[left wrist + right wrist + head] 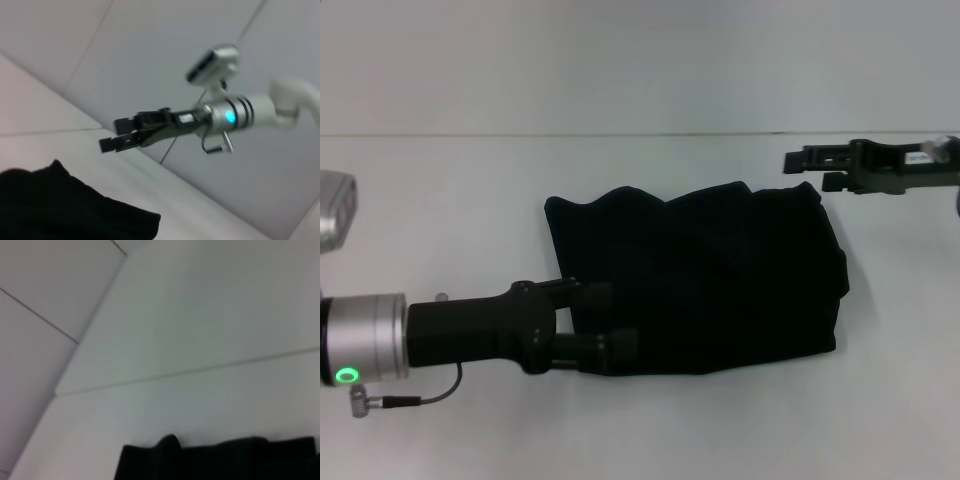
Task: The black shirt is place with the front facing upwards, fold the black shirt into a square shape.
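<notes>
We see the soft black fabric shirt (705,280) bundled mid-frame on the white table (440,190). Left gripper (605,322) hovers open over its lower-left edge. Right gripper (808,166) is empty, jaws wide open, upper right. It looks limp and light; better gripped at the hem corners.

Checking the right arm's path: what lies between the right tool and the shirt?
Nothing: in the head view only bare white table separates the right tool, hanging at the far right, from the shirt.

Plain white table (440,200) against a pale panelled wall (640,60) (thin seams), even light
</notes>
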